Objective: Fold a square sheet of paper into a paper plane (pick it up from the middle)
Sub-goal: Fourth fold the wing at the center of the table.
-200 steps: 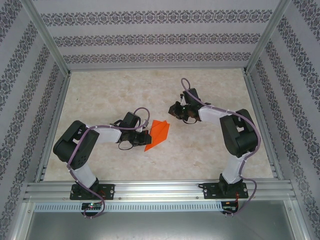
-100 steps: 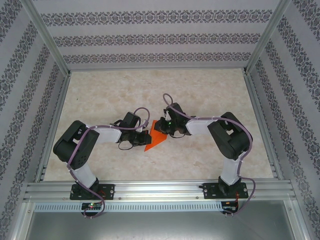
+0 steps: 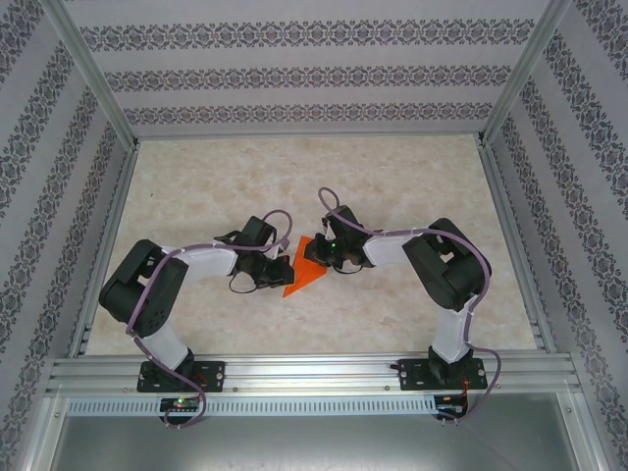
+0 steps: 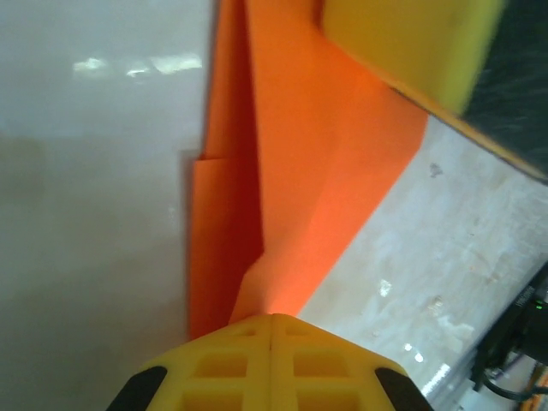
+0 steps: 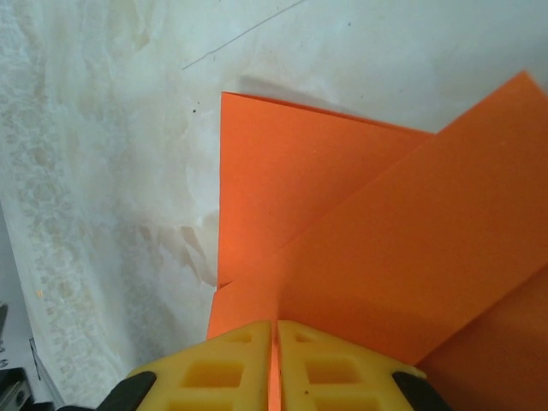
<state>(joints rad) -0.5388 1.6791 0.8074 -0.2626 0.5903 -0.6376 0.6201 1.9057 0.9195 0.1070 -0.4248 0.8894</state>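
The paper is an orange, partly folded wedge on the desk, caught between the two sets of jaws, which face each other across it. From above, its sharp tip pokes out just beside the left jaws, toward the arms' bases. Its broad end runs under the right jaws. It seems to lie flat, though the top view is too small to be sure no edge is lifted.

The left jaws are pressed fully together on the paper's near edge. In the left wrist view the yellow fingertips meet with no gap. The paper spreads away from them, with a long crease running straight ahead and a darker, narrower flap just left of it. At the far side, the right jaws' yellow pad sits on the paper.

The right jaws are all but closed, pinching the opposite edge: in the right wrist view a thin orange line shows in the slit between the yellow fingertips. Ahead of them the paper shows overlapping layers with a diagonal edge rising to the right. A square corner lies on the pale marbled desk, ahead and left.

The left arm and right arm both bend inward to the paper.
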